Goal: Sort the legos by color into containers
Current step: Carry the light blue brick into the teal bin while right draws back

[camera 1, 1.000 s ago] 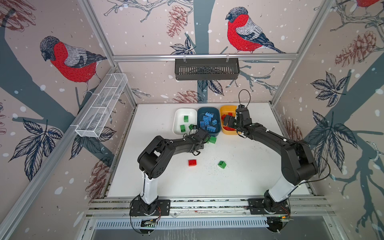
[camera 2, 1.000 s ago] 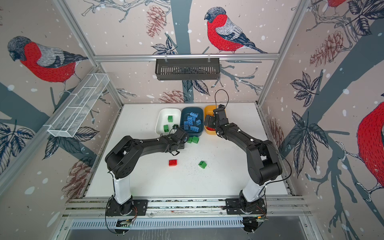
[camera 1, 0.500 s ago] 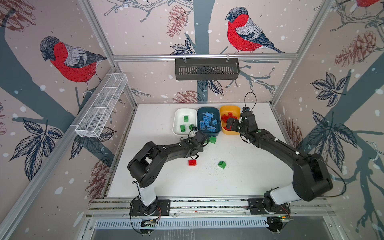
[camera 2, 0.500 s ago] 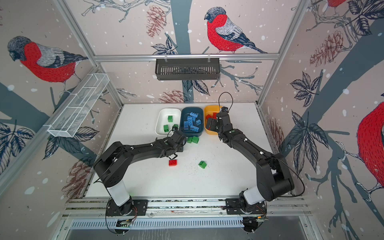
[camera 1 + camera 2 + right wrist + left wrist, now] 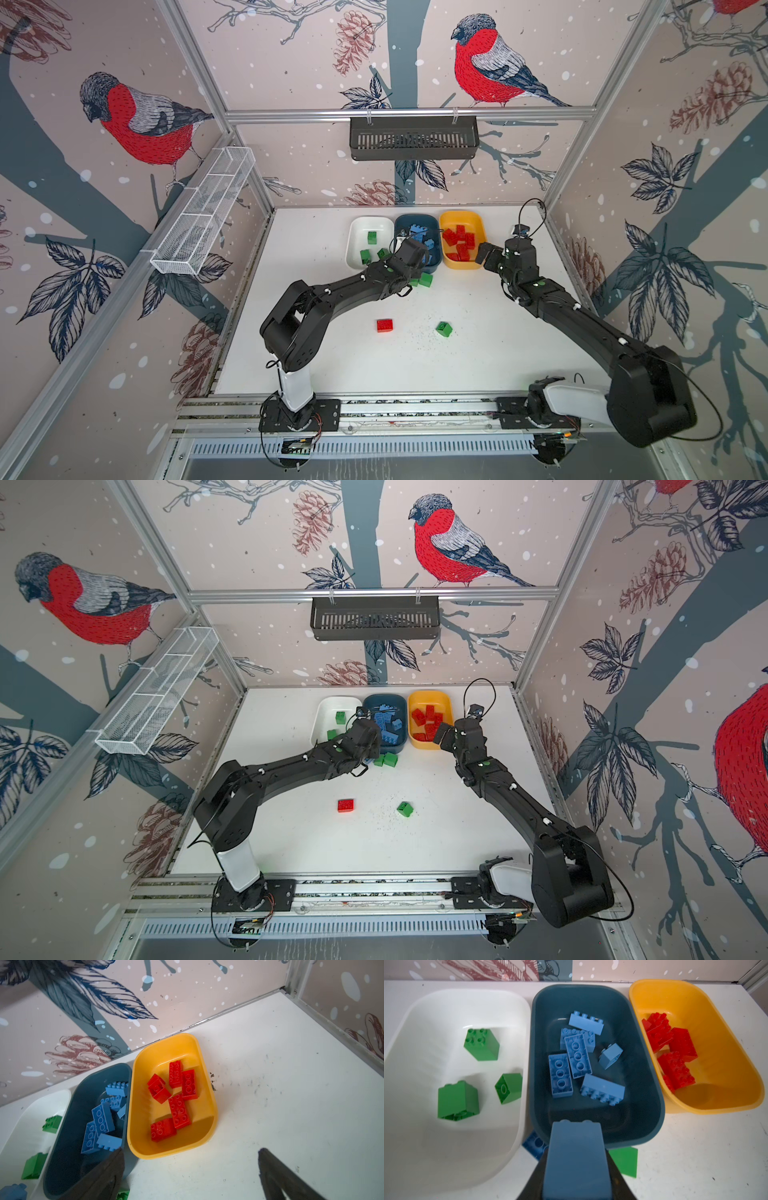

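Low in the middle of the left wrist view, the left gripper (image 5: 576, 1159) pinches a light blue studded plastic brick (image 5: 575, 1142) over the near rim of the dark teal plastic tub (image 5: 643, 1105). In both top views the arm covers that brick. In a top view, a small red plastic brick (image 5: 385, 325) and a small green plastic brick (image 5: 444, 329) lie alone, mid-frame, on the white counter (image 5: 498, 353). The right gripper (image 5: 191, 1150), jaws spread wide, holds nothing beside the yellow plastic tub (image 5: 145, 1076).

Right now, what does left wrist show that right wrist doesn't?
Left wrist only: the left tool shut on a light-blue studded plastic brick. Right wrist only: the right tool, open and empty. Both: the dark teal plastic tub holding blue bricks and the yellow plastic tub holding red bricks.
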`<action>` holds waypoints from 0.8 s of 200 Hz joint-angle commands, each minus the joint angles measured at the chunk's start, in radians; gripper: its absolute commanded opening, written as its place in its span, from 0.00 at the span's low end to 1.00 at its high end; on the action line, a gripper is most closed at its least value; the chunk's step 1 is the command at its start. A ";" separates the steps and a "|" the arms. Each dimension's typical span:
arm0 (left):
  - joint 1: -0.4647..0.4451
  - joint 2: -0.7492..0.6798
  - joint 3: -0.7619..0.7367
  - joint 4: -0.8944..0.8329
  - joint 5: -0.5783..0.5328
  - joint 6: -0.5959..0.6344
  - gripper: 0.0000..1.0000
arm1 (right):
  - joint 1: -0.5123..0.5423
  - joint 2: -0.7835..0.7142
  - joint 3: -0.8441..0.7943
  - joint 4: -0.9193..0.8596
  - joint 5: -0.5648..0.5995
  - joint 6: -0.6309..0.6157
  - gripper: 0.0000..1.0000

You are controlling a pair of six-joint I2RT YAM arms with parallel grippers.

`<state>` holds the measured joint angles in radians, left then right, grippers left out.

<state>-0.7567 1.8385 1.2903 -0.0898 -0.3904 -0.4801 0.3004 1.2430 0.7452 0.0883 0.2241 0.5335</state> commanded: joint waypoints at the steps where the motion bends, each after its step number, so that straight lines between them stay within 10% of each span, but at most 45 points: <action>1: 0.017 0.054 0.069 0.022 -0.002 0.061 0.27 | -0.001 -0.035 -0.049 0.116 -0.007 0.031 1.00; 160: 0.125 0.386 0.429 0.054 0.009 0.175 0.41 | -0.012 -0.045 -0.016 0.088 -0.133 -0.005 0.99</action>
<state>-0.6376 2.1998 1.6650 -0.0502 -0.3454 -0.3325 0.2886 1.1809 0.7021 0.2089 0.1295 0.5434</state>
